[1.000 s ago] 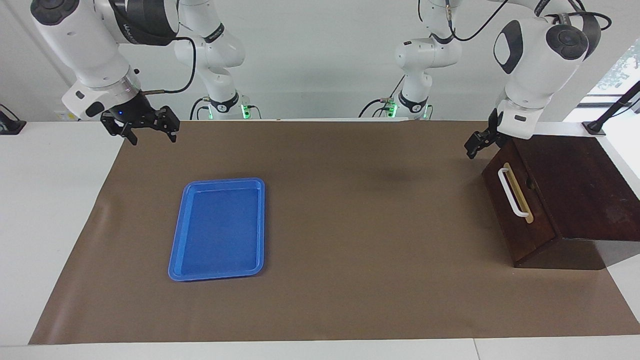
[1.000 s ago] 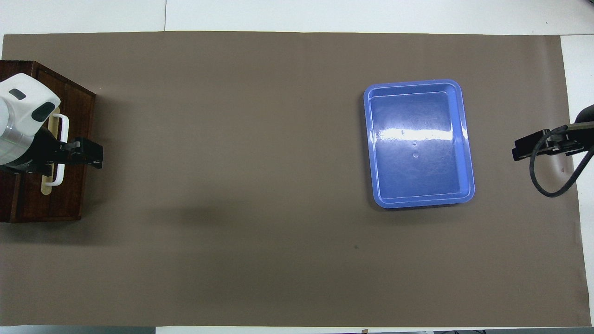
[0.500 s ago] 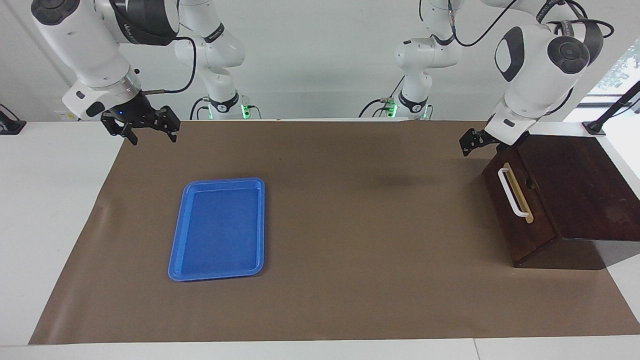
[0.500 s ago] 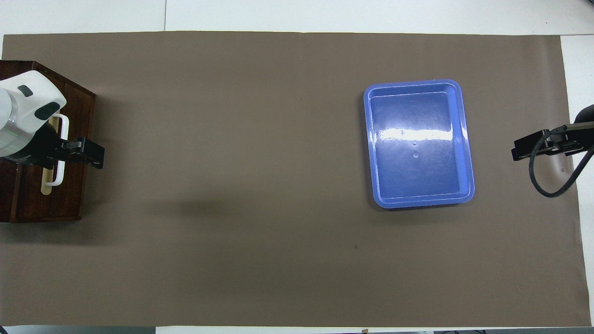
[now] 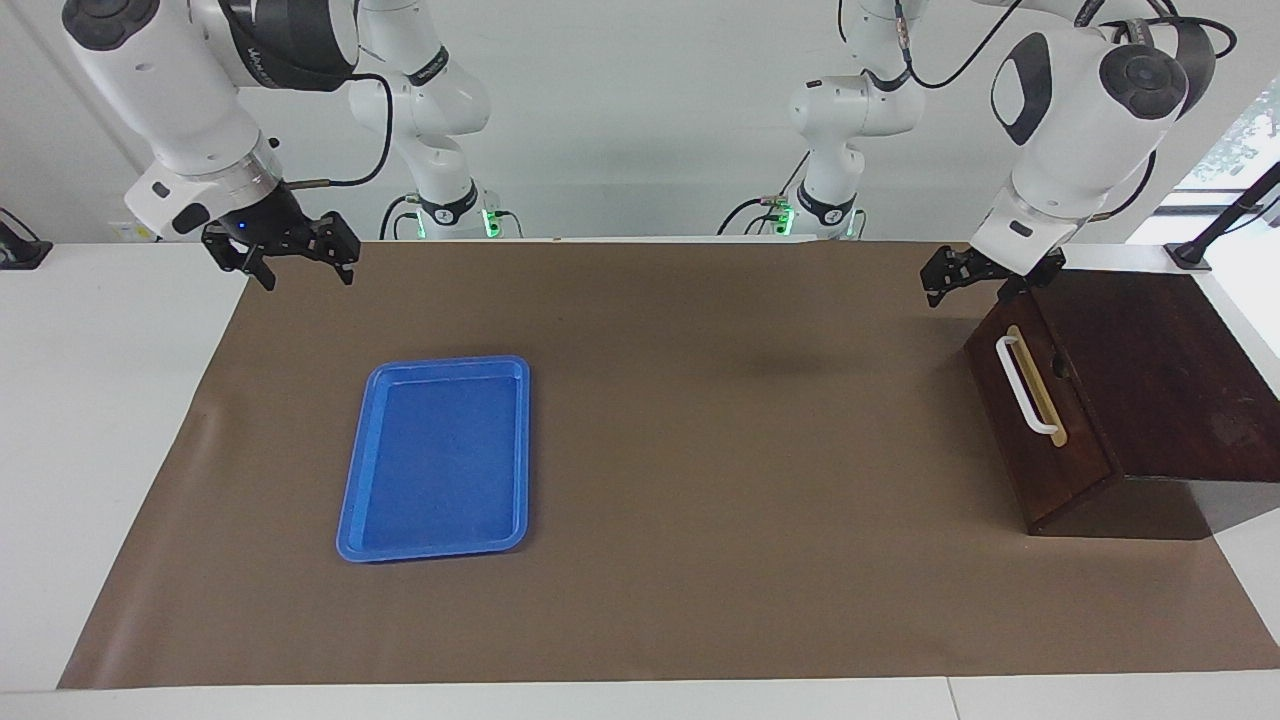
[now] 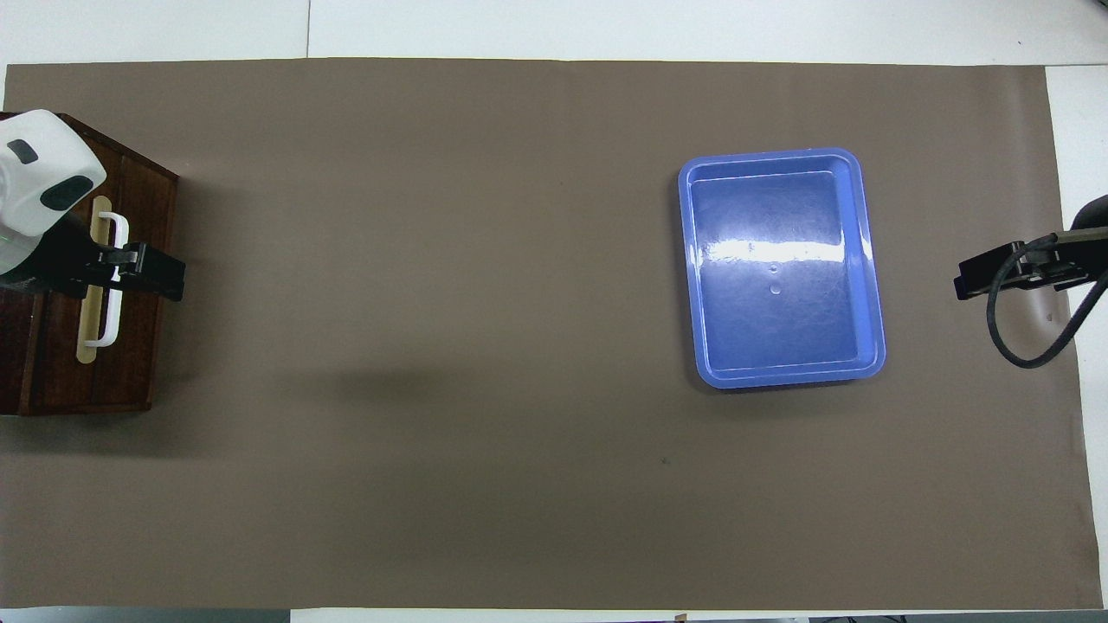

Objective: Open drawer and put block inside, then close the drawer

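Observation:
The dark brown drawer [image 5: 1040,430] sits shut in its dark wooden box [image 5: 1150,370] at the left arm's end of the table. Its white bar handle [image 5: 1025,385] faces the middle of the mat. The drawer also shows in the overhead view [image 6: 130,355]. My left gripper [image 5: 940,280] hangs in the air by the box's upper front corner; from overhead [image 6: 169,279] it is over the handle [image 6: 108,333]. My right gripper [image 5: 305,268] is open and empty, and waits over the mat's edge at the right arm's end [image 6: 965,281]. The yellow block is out of view.
An empty flat blue tray [image 5: 440,460] lies on the brown mat [image 5: 700,450] toward the right arm's end, also seen from overhead [image 6: 779,268]. A black stand [image 5: 1215,235] is at the table corner by the box.
My left gripper has risen a little and its wrist has turned, shifting slightly along the handle away from the robots. The drawer, the tray and the right arm have not moved.

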